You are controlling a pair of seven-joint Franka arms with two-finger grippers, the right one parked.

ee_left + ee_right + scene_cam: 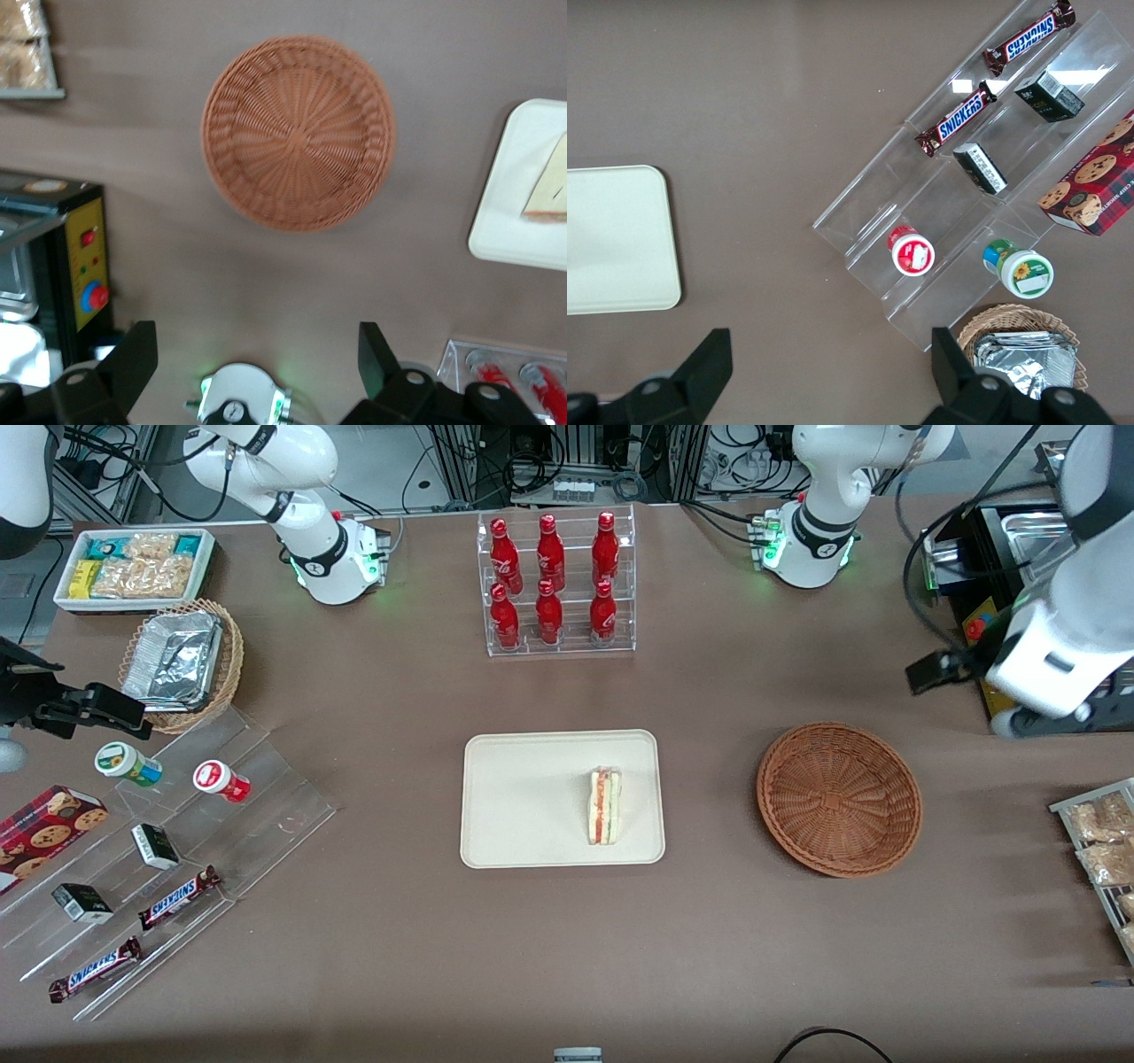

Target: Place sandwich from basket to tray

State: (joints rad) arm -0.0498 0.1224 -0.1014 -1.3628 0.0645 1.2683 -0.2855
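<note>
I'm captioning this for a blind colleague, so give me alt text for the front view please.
A sandwich lies on a cream tray mid-table, with an empty woven basket beside it toward the working arm's end. The gripper hangs open above the table near the basket, holding nothing.

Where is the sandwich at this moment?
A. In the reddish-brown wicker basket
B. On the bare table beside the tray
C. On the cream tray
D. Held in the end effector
C. The sandwich lies on the cream tray; the wicker basket holds nothing, and the open end effector hangs above the table, farther from the front camera than the basket.
</note>
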